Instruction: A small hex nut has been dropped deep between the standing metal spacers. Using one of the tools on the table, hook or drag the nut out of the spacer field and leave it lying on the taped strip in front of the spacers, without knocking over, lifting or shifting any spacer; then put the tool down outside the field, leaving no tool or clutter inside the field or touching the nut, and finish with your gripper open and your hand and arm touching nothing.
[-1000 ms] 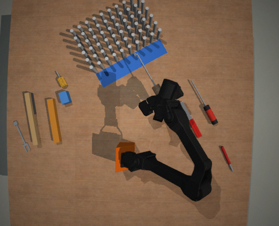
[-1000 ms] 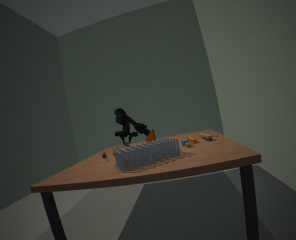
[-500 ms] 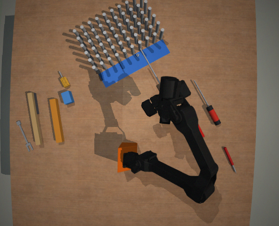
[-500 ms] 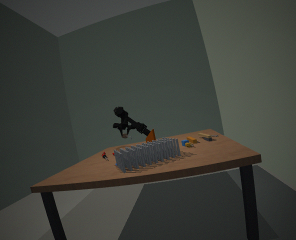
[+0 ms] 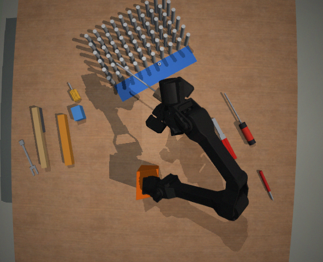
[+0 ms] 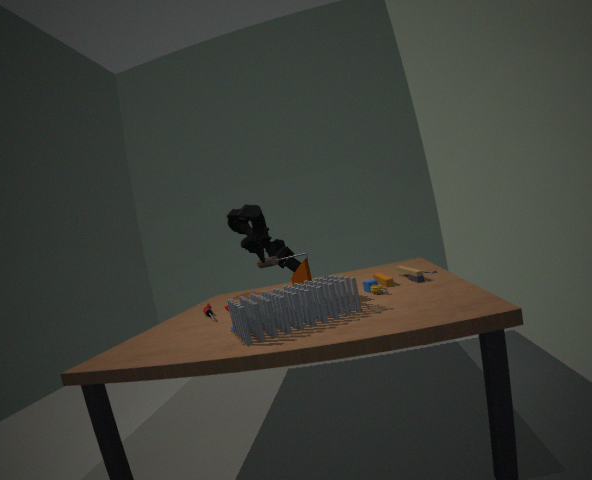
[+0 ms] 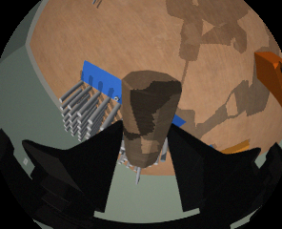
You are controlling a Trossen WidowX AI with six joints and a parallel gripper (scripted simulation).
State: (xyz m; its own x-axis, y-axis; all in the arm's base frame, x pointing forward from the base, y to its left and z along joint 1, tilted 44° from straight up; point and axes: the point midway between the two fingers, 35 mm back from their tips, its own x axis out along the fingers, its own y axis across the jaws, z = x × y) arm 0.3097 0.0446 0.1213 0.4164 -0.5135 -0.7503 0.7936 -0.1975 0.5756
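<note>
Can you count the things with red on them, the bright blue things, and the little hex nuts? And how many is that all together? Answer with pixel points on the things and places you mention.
Red: 3 (red-and-black screwdriver (image 5: 246, 133) (image 6: 208, 311), red-handled blade (image 5: 229, 148) (image 6: 227, 308), red pen (image 5: 264, 180))
Bright blue: 2 (block (image 5: 78, 113) (image 6: 370, 285) (image 7: 212, 146), taped strip (image 5: 170, 66) (image 6: 232, 329) (image 7: 97, 73))
Hex nuts: 1 (nut (image 5: 159, 64) (image 7: 116, 98) on the strip)
Total: 6
</note>
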